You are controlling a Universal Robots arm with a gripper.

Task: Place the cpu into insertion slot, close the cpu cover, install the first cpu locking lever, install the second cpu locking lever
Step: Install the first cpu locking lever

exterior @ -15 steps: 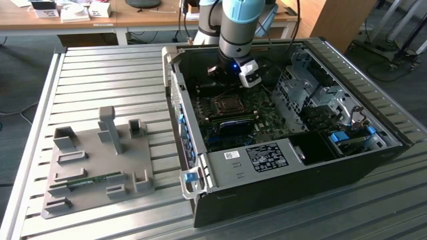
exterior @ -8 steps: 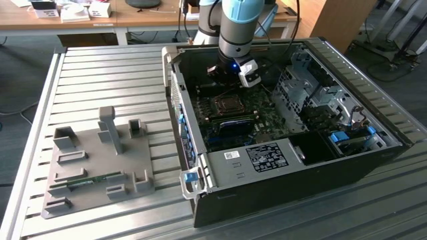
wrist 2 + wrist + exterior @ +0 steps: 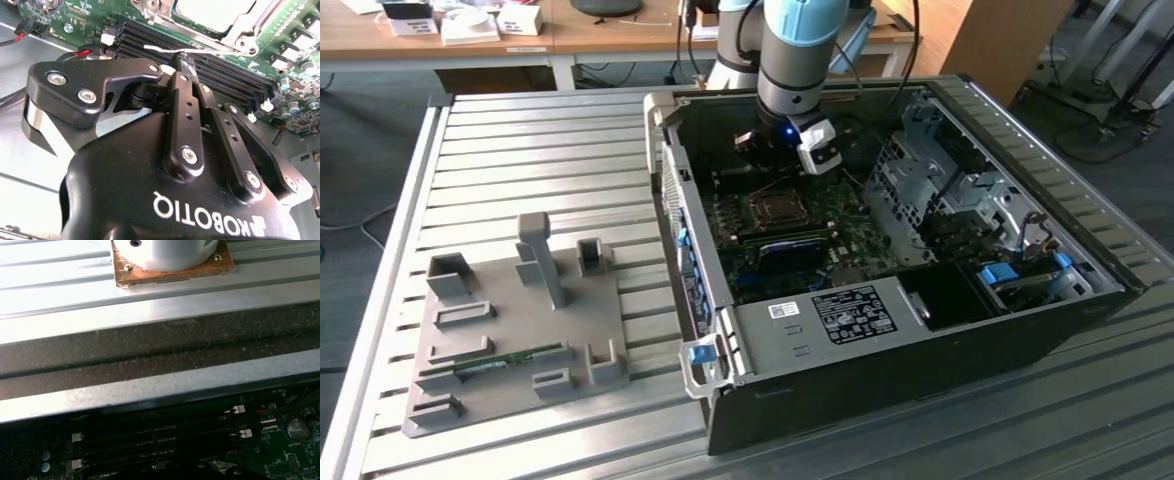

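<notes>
My gripper (image 3: 771, 160) hangs inside the open computer case (image 3: 881, 390), just behind the cpu socket (image 3: 781, 210) on the green motherboard. In the second wrist view the black fingers (image 3: 187, 107) are pressed together, and the gripper (image 3: 181, 60) ends right at a thin metal locking lever (image 3: 160, 48) that sticks out from the socket's edge. I cannot tell whether the lever is clamped or only touched. The cpu (image 3: 212, 10) lies in the socket with its silvery top showing. The cpu cover (image 3: 245, 32) lies flat around the cpu as a metal frame.
Black memory slots (image 3: 230, 82) run beside the socket. A metal drive cage (image 3: 947, 190) fills the case's right side in the exterior view. On the ribbed table, a grey fixture plate (image 3: 507, 320) holds a memory stick (image 3: 494, 365). The arm's base (image 3: 170, 255) stands behind the case.
</notes>
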